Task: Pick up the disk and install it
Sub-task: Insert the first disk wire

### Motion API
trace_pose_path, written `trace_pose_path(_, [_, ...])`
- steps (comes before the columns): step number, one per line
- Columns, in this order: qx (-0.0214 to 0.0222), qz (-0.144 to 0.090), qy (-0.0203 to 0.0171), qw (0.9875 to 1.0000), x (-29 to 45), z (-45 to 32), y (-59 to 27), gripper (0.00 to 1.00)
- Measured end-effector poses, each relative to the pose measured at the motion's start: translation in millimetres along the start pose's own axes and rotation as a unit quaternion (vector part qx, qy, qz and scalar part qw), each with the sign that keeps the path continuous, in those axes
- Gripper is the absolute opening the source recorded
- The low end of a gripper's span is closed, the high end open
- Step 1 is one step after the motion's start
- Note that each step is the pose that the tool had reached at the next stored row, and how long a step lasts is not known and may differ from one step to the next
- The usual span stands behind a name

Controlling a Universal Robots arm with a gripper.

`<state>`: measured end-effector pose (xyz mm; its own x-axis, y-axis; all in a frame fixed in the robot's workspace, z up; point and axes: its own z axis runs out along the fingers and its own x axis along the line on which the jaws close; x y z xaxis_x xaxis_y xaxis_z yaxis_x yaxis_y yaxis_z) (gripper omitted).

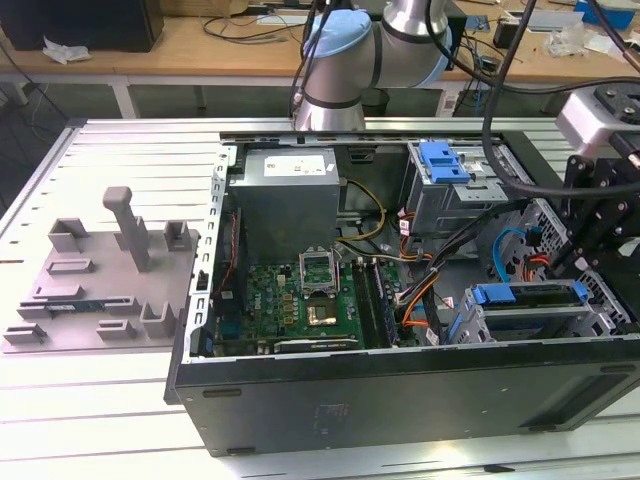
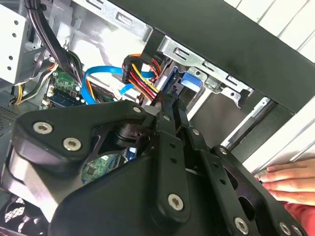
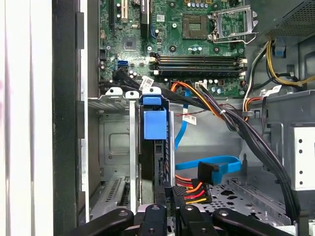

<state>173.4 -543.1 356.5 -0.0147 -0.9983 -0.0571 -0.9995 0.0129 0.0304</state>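
- Gripper (image 3: 167, 205) jaws sit nearly together, and we see them near the end of the disk (image 3: 155, 128).
- Disk stands on edge in the drive bay (image 1: 520, 325) at the exterior view's lower right.

Silver arm (image 1: 415, 15) with blue caps (image 1: 335, 40); black claw (image 3: 170, 211).

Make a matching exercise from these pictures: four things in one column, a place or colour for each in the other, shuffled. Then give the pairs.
Things:
1. disk
2. fixture
3. latch
4. board

Descriptions:
A. green, on the floor of the case
B. bright blue, atop the grey cage
C. blue-framed, slotted into the case
D. on the table, to the exterior view's left of the case

Pairs: 1-C, 2-D, 3-B, 4-A
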Motion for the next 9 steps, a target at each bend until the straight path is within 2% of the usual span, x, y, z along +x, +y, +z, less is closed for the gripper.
trace_pose_path(4, [0.0011,0.001,-0.0010,1.0000,0.1,0.8,4.7,0.17])
trace_pose_path(9, [0.0015,0.002,-0.0032,1.0000,0.2,2.1,4.9,0.17])
